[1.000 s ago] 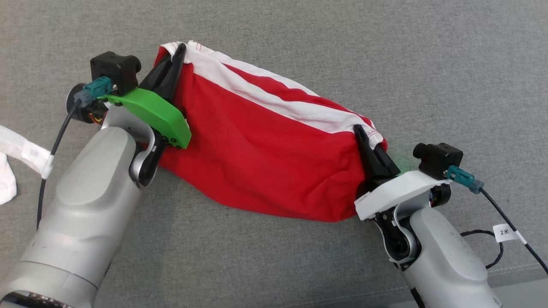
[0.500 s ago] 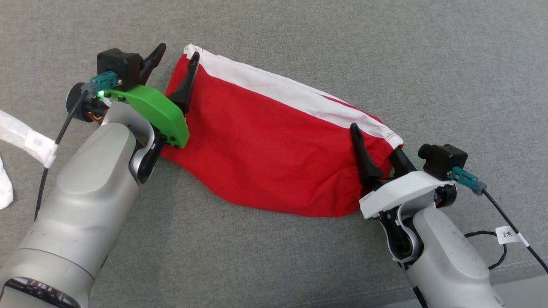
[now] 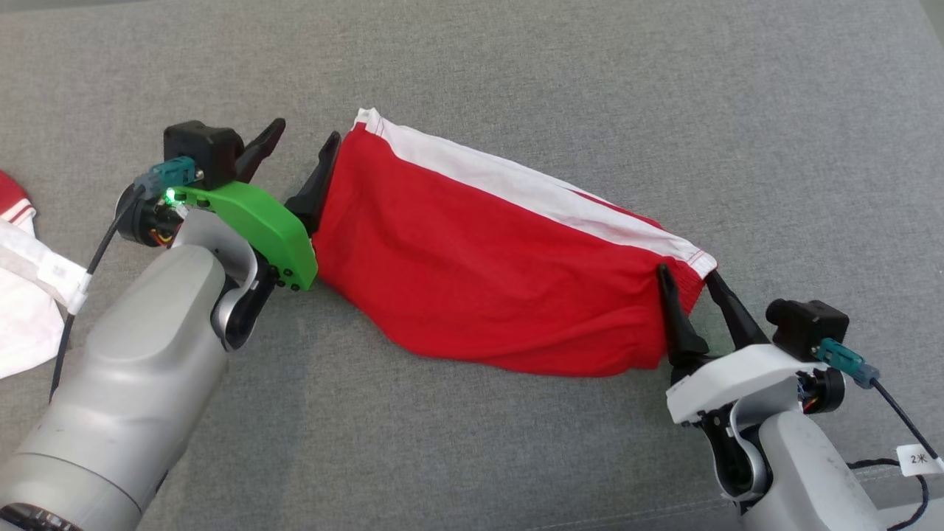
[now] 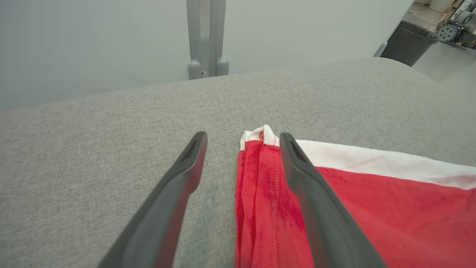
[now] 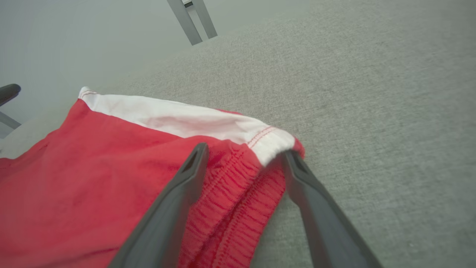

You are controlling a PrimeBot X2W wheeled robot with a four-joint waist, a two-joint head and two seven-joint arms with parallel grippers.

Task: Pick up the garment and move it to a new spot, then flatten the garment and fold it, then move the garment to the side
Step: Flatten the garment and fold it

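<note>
The garment is red with a white band along its far edge, folded into a long strip lying on the grey cushion. My left gripper is open at the strip's left end; in the left wrist view the garment's corner lies between the spread fingers, loose. My right gripper is open at the strip's right end. In the right wrist view the elastic hem sits between its two fingers, which do not pinch it.
Other white and red clothing lies at the left edge of the grey cushion. A dark bin stands on the floor beyond the cushion. A cable with a white tag trails from the right wrist.
Both grippers opened and let go of the garment, which dropped flat onto the cushion. Both arms have drawn back slightly from its ends. The camera has shifted.
</note>
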